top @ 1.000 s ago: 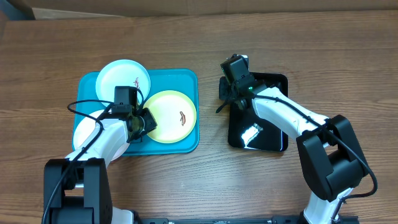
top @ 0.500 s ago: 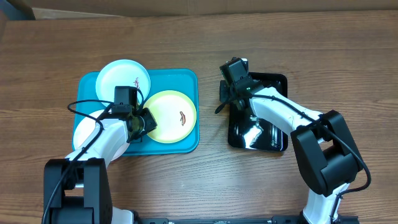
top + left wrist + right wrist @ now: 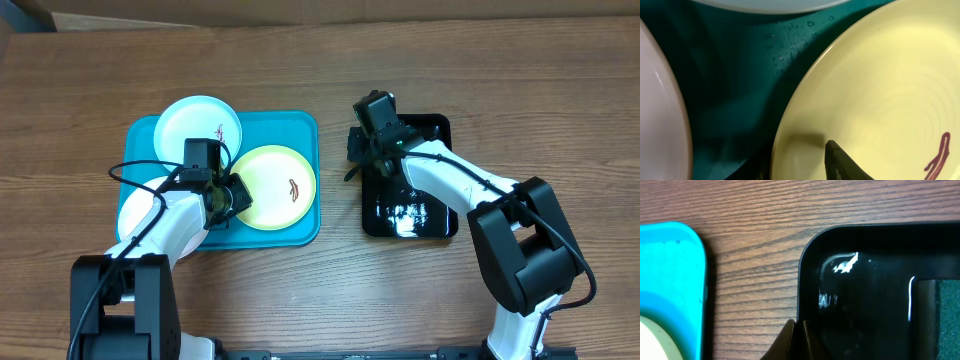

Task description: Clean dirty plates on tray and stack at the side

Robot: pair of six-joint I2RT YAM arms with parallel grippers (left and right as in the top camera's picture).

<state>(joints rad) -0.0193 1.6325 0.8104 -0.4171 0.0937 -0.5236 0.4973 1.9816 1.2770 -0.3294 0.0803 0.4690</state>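
Yellow plate [image 3: 272, 190] sits at frame left, lower right in the teal tray [image 3: 300, 128]; your left gripper [image 3: 228, 198] straddles its rim, grip unclear, while your right gripper [image 3: 797, 337] pinches the black tray [image 3: 865, 270] edge, so slide it slowly.

Table strip [image 3: 340, 212] lies between tray [image 3: 305, 122] and black tray [image 3: 400, 222].

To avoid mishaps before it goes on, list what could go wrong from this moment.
The right claw pinches the rim of the glossy black plastic tray; a pull could drag it into the large teal-blue rectangular plastic tray.
The left claw sits at the round yellow plastic plate's edge; a clumsy lift might tip it.
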